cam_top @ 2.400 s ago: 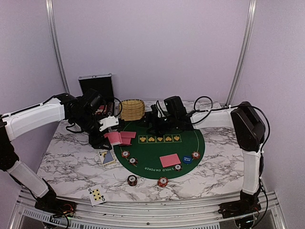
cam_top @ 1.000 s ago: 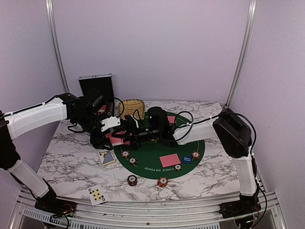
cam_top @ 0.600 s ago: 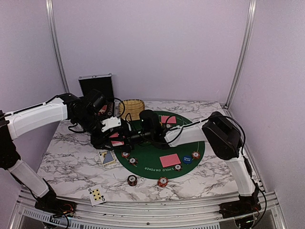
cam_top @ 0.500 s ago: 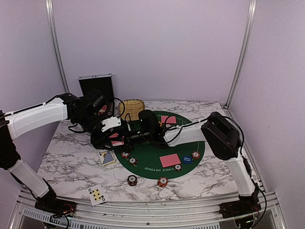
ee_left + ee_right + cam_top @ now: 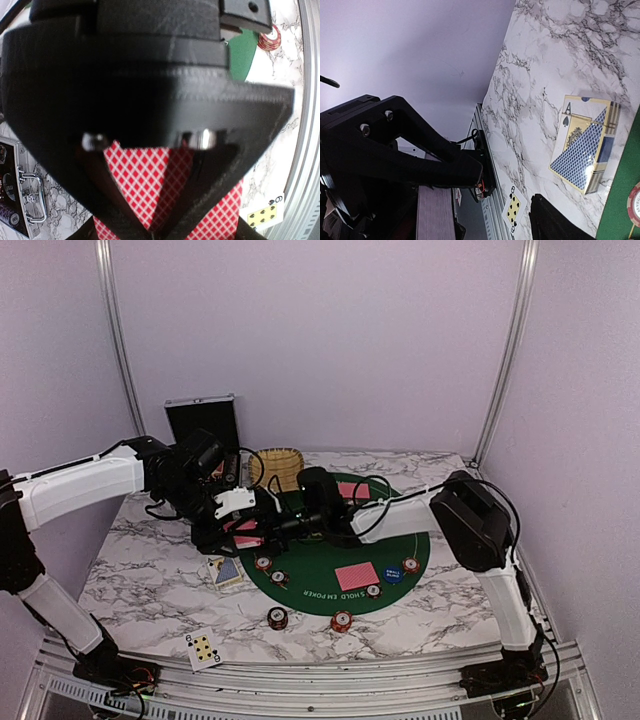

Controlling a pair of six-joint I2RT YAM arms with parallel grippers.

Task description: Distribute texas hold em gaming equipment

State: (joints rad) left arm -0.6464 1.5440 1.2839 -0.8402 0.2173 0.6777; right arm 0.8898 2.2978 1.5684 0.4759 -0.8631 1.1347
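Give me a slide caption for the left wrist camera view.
Left gripper, jaws closed on red-backed playing cards above the marble table, a face-up six nearby.

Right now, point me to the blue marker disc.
Top view: the blue marker disc sits on the right part of the green felt mat, between a face-down red-backed card to its left and a red-and-white chip to its right.

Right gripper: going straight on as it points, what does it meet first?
Probably the red-backed cards by the left gripper; the right gripper points leftward at them, depth unclear.
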